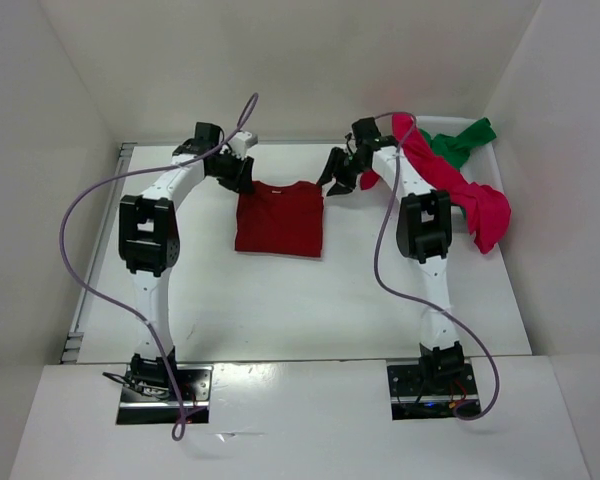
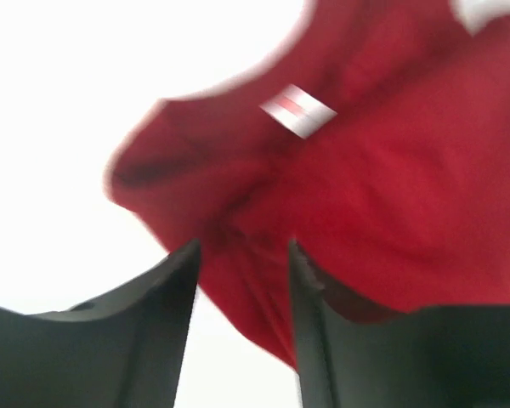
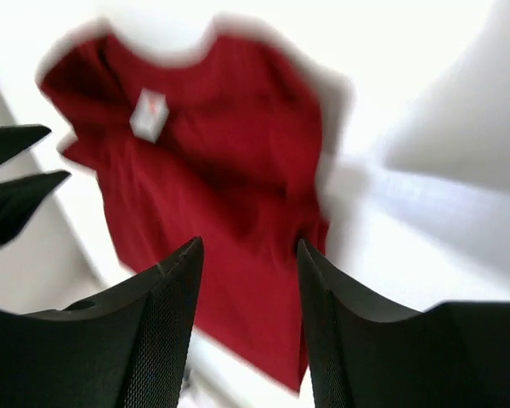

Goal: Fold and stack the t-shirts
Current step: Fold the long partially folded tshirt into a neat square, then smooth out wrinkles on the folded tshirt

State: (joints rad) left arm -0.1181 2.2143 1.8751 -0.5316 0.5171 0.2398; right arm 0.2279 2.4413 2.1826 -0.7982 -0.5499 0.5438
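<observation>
T-shirt (image 1: 477,205), crimson, beside right arm (image 1: 426,228)

A dark red t-shirt (image 1: 279,218) with a white label (image 3: 149,115) is showing against a white table (image 1: 280,310), a crimson shirt (image 1: 470,200) and a green shirt (image 1: 465,140) glowing nearby.

White table (image 1: 280,310), white panel walls (image 1: 310,60) three sides, bright light.
</observation>
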